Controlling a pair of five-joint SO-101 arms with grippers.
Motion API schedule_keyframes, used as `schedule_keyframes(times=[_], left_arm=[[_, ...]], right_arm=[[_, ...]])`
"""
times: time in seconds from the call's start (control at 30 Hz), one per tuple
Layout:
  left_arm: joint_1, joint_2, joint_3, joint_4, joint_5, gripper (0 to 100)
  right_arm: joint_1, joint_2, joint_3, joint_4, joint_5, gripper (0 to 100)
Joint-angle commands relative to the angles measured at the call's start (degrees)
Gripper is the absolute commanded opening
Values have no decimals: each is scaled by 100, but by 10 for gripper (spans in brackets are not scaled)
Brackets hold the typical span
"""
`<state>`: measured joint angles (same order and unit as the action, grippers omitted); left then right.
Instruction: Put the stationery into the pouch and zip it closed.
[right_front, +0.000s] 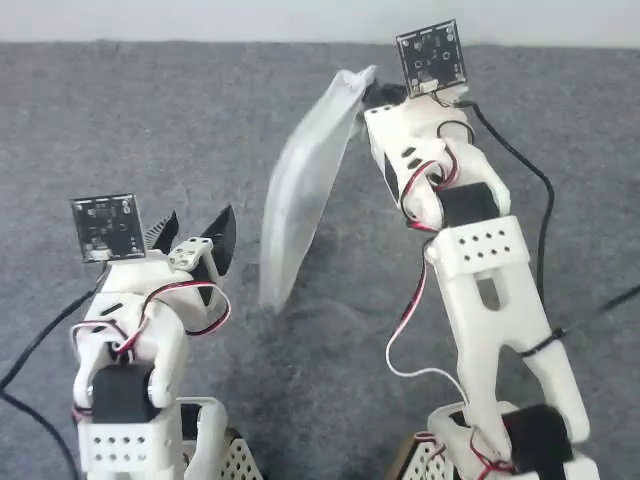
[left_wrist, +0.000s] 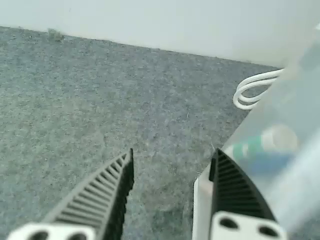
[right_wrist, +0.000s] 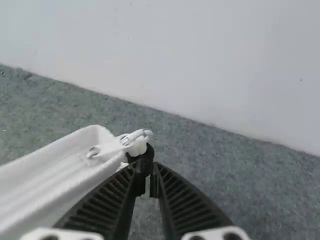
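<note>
Item one: pouch (right_front: 300, 190), count one. It is translucent and held up at its top corner by my right gripper (right_front: 372, 92). From there it hangs slanting down towards my left gripper (right_front: 200, 218), and its lower end is near that gripper but apart from it.

Item two: my right gripper (right_wrist: 149, 167), count one. The fingers are pressed nearly together, with a narrow slit between them, and they pinch the edge of the pouch (right_wrist: 50, 175) just beside the zip pull (right_wrist: 135, 139). The one white pull sits at the gripped corner.

Item three: my left gripper (left_wrist: 172, 155), count one. The fingers are spread wide with nothing between them. It hovers over the grey mat (left_wrist: 75, 100), with the pouch (left_wrist: 290, 115) just beside one finger.

Item four: contents. Through the pouch wall I see one teal-and-white piece (left_wrist: 255, 146) with a blue patch under it. The view is blurred, so this may be one article or two.

Item five: one white loop (left_wrist: 252, 89) is up in the air at the pouch's edge.

Item six: arms, count two, standing side by side on the mat (right_front: 150, 120).
</note>
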<state>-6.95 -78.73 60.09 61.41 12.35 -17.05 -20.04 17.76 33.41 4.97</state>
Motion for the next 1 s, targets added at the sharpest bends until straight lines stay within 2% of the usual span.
schedule_keyframes(times=[0.0,0.23,0.47,0.97], left_arm=[[-62,-70,-251,-35,97,235],[-62,-70,-242,-35,97,235],[-62,-70,-145,-35,97,233],[-70,-70,-145,-9,88,232]], right_arm=[[75,-558,-308,488,-9,6],[207,-1007,-299,1490,141,13],[743,-1429,-299,2897,457,153],[848,-2527,-290,4857,598,121]])
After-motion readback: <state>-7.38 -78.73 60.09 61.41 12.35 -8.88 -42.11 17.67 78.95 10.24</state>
